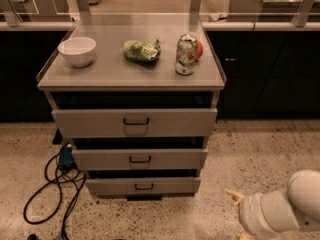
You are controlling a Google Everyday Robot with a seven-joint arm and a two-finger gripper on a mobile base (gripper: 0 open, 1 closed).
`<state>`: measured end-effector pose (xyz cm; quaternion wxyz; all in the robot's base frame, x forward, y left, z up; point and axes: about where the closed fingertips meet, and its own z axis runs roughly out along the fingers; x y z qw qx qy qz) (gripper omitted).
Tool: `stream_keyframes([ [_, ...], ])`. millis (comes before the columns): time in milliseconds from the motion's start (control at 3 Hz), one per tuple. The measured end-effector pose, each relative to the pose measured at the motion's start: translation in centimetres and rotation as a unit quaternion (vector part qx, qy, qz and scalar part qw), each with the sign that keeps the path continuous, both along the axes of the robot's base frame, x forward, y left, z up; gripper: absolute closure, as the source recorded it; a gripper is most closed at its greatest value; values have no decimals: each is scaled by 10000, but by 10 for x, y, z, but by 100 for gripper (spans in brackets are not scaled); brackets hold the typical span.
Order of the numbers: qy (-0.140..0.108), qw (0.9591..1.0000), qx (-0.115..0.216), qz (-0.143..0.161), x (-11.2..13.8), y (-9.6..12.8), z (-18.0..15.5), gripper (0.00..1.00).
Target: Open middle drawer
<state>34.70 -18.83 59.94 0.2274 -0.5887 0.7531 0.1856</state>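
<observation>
Evidently nothing has been gripped yet. At the far left a black cable (47, 184) is looped on the speckled floor, at about 8 o'clock from the cabinet. On the cabinet top (110, 76) a white bowl (77, 50), a green packet (142, 50) and a drinks can (187, 54) are set in a row, well back from the front edge, so a drawer pulled out beneath should not disturb them.

The middle drawer (100, 160) is seen between the taller top drawer (90, 123) and the slim bottom drawer (110, 186), its front roughly in line with theirs and judged not yet pulled out. Its black loop handle (140, 159) sits at the centre of the front.

The gripper (237, 211) is held low at the frame's lower right, near the floor and well apart from the cabinet. It is open. From it, the handle lies at about 10 o'clock, so a reach up and leftward is judged necessary.
</observation>
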Motion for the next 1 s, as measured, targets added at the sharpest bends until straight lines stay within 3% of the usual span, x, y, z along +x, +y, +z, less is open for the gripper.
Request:
stream_keyframes([
  [333,294,9984,477,73,-11,24,-78,0],
  [667,92,9950,958,278,25,77,-116,0],
  [1000,93,9949,962,278,25,77,-116,0],
])
